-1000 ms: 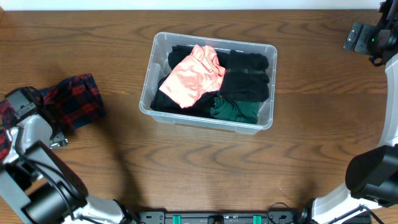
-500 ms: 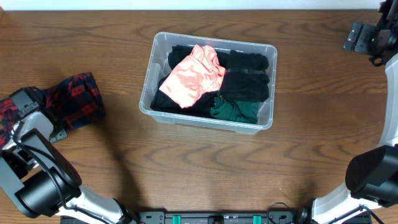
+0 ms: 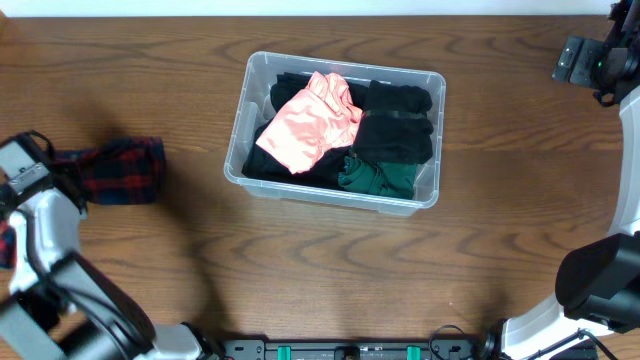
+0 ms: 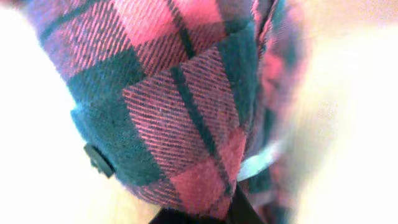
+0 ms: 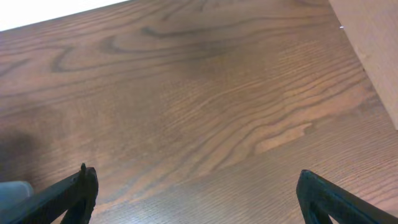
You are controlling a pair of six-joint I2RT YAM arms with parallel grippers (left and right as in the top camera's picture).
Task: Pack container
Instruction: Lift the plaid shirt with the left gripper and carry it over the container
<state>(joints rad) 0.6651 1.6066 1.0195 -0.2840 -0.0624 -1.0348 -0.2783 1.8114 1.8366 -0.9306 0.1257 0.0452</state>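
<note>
The container [image 3: 241, 128], a clear rectangular bin, stands at the table's middle. It holds a pink garment [image 3: 310, 120], black garments [image 3: 400, 125] and a green one [image 3: 378, 178]. A red and dark plaid shirt [image 3: 125, 170] lies bunched at the table's left, well apart from the bin. My left gripper [image 3: 72, 172] is shut on the shirt's middle. In the left wrist view the plaid cloth [image 4: 186, 112] fills the middle of the frame and hides most of the jaws. My right gripper [image 3: 572, 60] [image 5: 199, 199] is open at the far right back corner, over bare wood.
The wooden table [image 3: 320, 270] spreads around the bin. A pale board edge [image 5: 373, 43] shows at the right of the right wrist view. The right arm's base [image 3: 600, 290] stands at the front right corner.
My left gripper has closed on the plaid shirt. The shirt has gathered into a narrower bunch, and the left wrist has shifted toward the back left.
</note>
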